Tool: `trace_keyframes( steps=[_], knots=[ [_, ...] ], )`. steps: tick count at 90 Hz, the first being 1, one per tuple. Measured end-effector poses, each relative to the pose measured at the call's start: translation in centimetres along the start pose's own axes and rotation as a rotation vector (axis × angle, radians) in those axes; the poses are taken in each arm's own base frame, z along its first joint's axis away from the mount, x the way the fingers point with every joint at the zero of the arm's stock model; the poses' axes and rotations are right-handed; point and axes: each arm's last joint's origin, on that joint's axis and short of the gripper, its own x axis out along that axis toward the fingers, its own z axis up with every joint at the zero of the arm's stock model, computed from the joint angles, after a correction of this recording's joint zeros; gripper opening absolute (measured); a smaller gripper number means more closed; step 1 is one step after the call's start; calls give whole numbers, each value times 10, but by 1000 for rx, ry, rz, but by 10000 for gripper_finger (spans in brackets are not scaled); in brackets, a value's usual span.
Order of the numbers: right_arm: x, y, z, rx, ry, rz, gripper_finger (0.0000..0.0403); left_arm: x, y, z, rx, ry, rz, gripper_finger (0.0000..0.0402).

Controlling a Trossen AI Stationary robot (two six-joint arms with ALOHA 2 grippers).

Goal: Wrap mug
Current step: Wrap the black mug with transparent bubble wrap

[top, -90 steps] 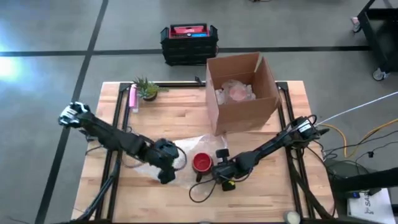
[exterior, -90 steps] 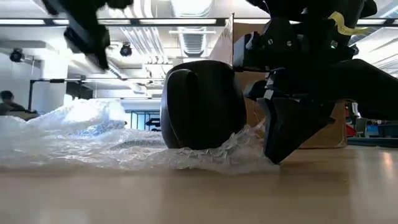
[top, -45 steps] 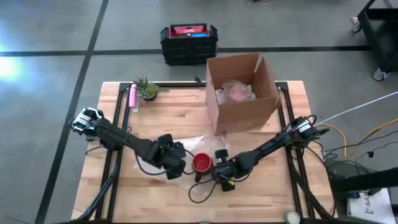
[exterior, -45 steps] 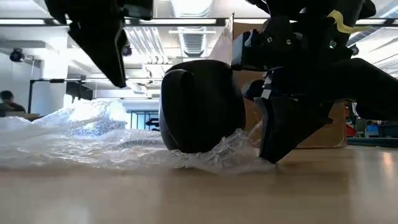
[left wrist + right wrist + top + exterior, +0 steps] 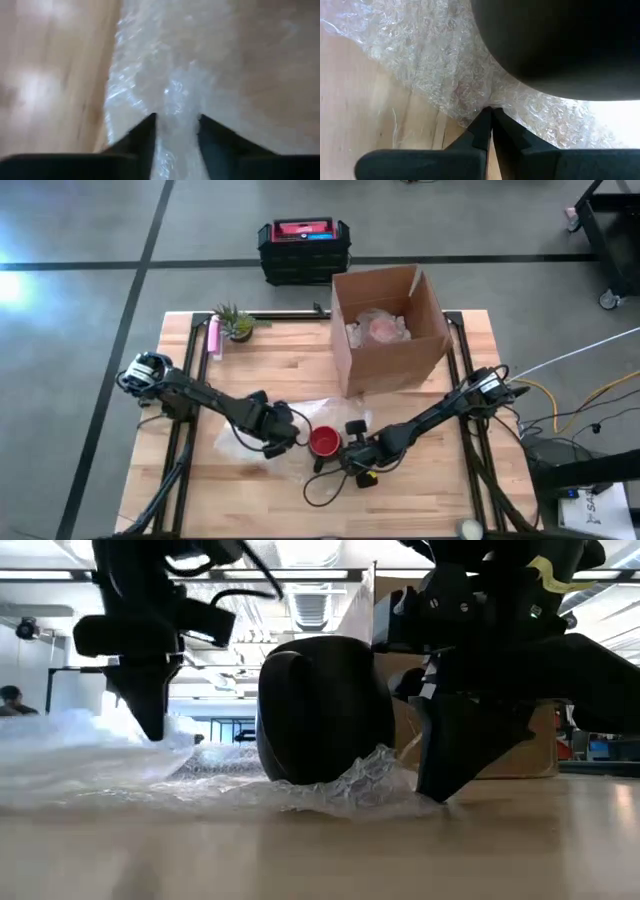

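Behind mug (image 5: 323, 442): cardboard box (image 5: 388, 328).

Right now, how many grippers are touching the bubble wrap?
2. The left gripper straddles a raised fold of the bubble wrap left of the mug; the right gripper pinches the wrap's edge beside the mug.

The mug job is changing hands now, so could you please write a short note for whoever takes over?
Left gripper: fingers open, down over the bubble wrap left of the mug.
Right gripper: fingers shut on the bubble wrap edge at the mug's right.
The mug sits on the sheet, in front of the cardboard box.
Done: mug placed, one edge held.
Left: fold the sheet over the uncovered mug.
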Motion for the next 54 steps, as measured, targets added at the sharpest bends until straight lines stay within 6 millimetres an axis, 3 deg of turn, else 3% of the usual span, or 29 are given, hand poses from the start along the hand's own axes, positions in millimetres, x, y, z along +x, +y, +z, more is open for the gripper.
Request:
trace_keyframes(
  steps=[5,16,29,35,43,54],
  knots=[
    [0,0,0,0,0,0,2,-5,5,-3,1,26,39,16],
    [0,0,0,0,0,0,2,-34,24,-9,-74,1,200,11],
    [0,0,0,4,4,-1,2,-84,59,-24,-261,-154,375,4],
    [0,0,0,9,5,-1,2,-100,75,-31,-393,-313,375,3],
    [0,0,0,16,5,-1,2,-109,93,-40,-541,-512,336,1],
    [0,1,0,16,5,0,2,-102,110,-50,-665,-566,284,3]
  ],
)
